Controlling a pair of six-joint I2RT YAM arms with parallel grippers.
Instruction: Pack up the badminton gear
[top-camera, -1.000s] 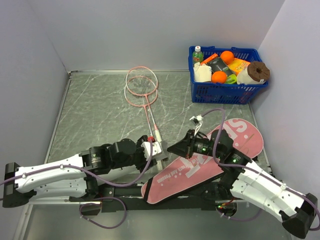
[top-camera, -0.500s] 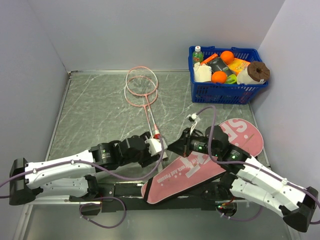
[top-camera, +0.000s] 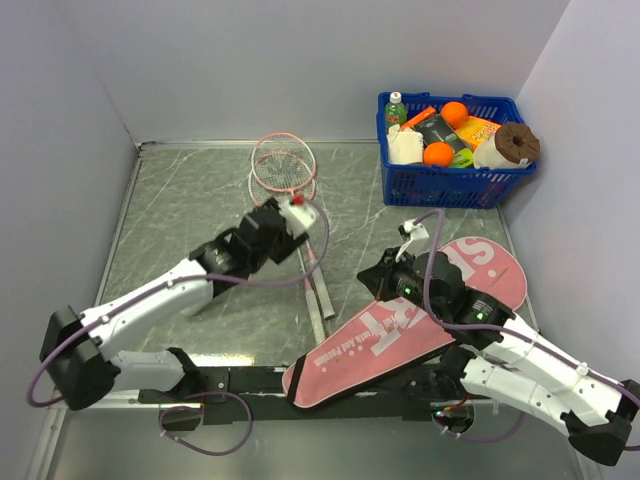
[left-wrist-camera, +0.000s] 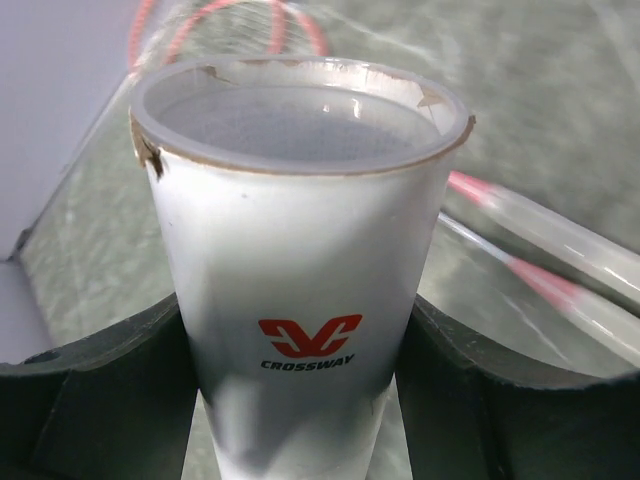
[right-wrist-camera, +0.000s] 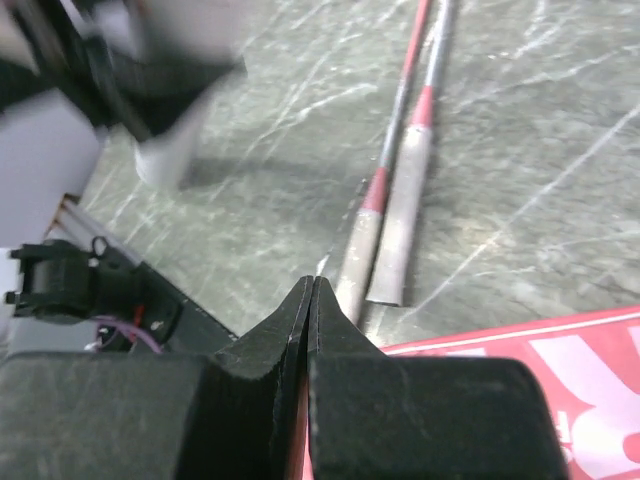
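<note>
Marble table (top-camera: 190, 215) is carrying two rackets (top-camera: 282, 162) and one pink bag (top-camera: 372, 345); left hand (top-camera: 290, 213) is gripping one tube (left-wrist-camera: 300, 270), right hand (right-wrist-camera: 312, 300) clenching.

**Work surface and enclosure, seen from above and behind me.** A grey-green marbled tabletop (top-camera: 170, 200) veined in white lies before me. A thin silver metal edge strip (top-camera: 200, 143) borders it at 12 and 9 o'clock. Plain pale lilac-grey panels enclose it: a back wall (top-camera: 300, 60) at 12 o'clock, a left wall (top-camera: 50, 150) at 9, and a right wall (top-camera: 590, 200) at 3. A dull grey metal ledge (top-camera: 350, 452) runs at 6 o'clock. The light is soft and even, and shadows are faint.
</note>
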